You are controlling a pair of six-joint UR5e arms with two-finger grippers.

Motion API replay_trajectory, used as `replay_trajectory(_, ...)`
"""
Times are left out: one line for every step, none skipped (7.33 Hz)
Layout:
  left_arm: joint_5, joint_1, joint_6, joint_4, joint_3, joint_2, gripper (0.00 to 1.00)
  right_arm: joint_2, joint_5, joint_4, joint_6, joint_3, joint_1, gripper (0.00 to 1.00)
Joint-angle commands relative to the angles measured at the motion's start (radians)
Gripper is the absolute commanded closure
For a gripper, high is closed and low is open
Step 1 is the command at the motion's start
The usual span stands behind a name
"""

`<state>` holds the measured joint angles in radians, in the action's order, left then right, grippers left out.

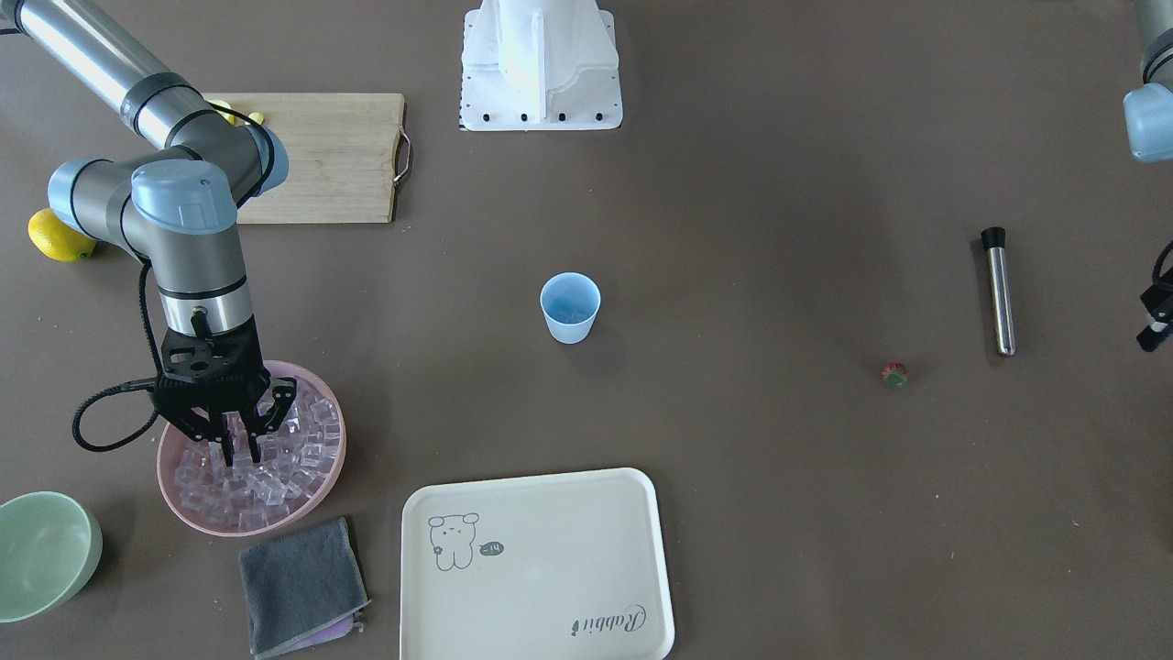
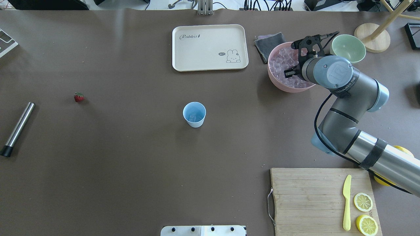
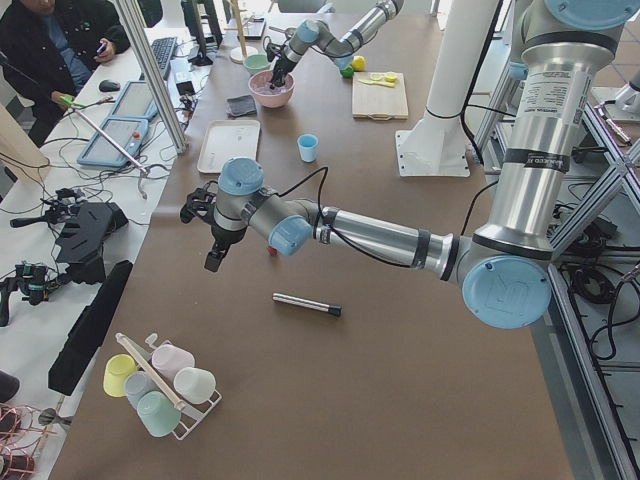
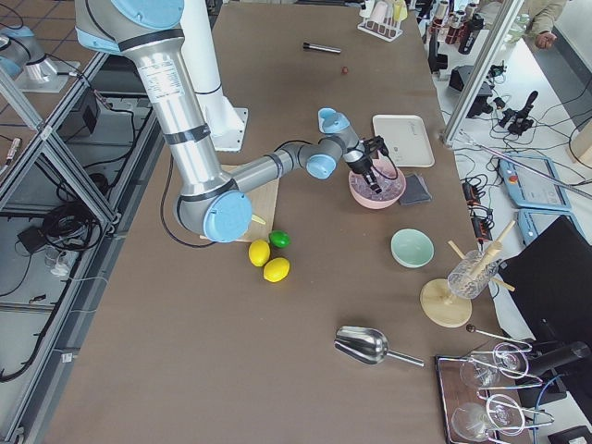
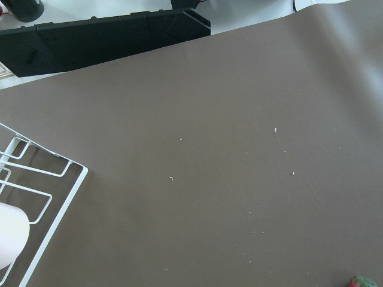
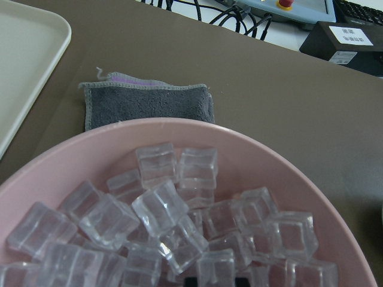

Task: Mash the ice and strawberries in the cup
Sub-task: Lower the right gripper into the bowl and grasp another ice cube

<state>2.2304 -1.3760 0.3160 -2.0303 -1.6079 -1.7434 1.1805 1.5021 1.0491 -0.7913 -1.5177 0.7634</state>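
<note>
The pale blue cup [image 1: 570,307] stands upright mid-table, with a little ice showing inside it in the overhead view [image 2: 196,115]. A heap of clear ice cubes [image 1: 302,431] fills a pink bowl [image 1: 335,463]. My right gripper [image 1: 240,449] is down in the heap, its jaws narrowed around an ice cube. The right wrist view shows the cubes [image 6: 161,206] close up. The small red strawberry [image 1: 893,374] lies alone on the table. My left gripper [image 1: 1153,321] hangs at the table's end near the strawberry, wide open.
A steel muddler [image 1: 999,291] lies near the strawberry. A cream tray [image 1: 536,568], a grey cloth [image 1: 298,587] and a pale green bowl [image 1: 46,555] sit by the pink bowl. A cutting board [image 1: 321,156] and a lemon [image 1: 57,236] lie behind the right arm.
</note>
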Motion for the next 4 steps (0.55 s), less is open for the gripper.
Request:
replay_trajectory(0.000, 0.000, 0.000, 0.001, 0.000, -0.001, 0.02, 0.001, 0.021, 0.008, 0.000, -0.010, 0.028, 1.00)
replay_trajectory(0.000, 0.000, 0.000, -0.001, -0.001, 0.001, 0.02, -0.005, 0.067, 0.031, -0.003, -0.037, 0.055, 1.00)
replay_trajectory(0.002, -0.002, 0.001, -0.001, -0.012, 0.005, 0.02, -0.005, 0.099, 0.093, -0.005, -0.100, 0.062, 1.00)
replay_trajectory(0.002, 0.000, 0.002, -0.001, -0.012, 0.007, 0.02, -0.010, 0.101, 0.129, -0.009, -0.140, 0.062, 1.00)
